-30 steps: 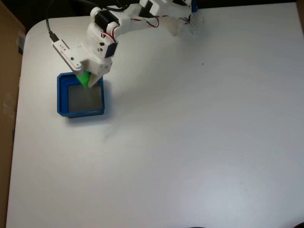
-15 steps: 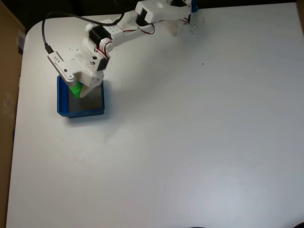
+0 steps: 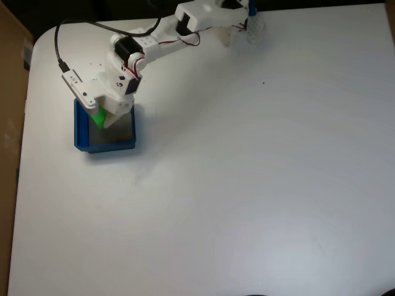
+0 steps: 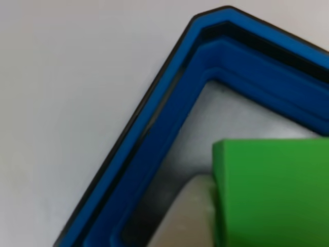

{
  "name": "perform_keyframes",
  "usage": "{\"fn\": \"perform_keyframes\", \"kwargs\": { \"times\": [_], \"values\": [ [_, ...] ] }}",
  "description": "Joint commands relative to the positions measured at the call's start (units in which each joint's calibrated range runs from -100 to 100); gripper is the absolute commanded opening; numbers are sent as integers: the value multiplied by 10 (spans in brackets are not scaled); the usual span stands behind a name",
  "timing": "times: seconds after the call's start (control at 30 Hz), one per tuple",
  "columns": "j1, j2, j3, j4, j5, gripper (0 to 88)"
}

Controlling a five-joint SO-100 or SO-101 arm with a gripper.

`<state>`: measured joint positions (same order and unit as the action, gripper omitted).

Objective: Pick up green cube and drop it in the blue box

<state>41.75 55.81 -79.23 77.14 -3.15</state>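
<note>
- A white table [image 3: 247, 185] with a rounded far-left corner is seen in the fixed view; a brown surface [image 3: 9, 92] borders its left edge.
- The blue box [image 3: 80, 132] is set at the far left.
- The green cube [image 3: 98, 117] is held gripped in the jaws of the gripper [image 3: 102, 118] over the box's grey floor.
</note>
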Motion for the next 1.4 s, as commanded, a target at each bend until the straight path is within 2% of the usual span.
{"fn": "perform_keyframes", "kwargs": {
  "times": [0.0, 0.2, 1.37],
  "values": [
    [11, -10, -32, -14, 0, 30],
    [12, 17, -32, -42, 0, 31],
    [20, 23, -31, -33, 0, 49]
  ]
}}
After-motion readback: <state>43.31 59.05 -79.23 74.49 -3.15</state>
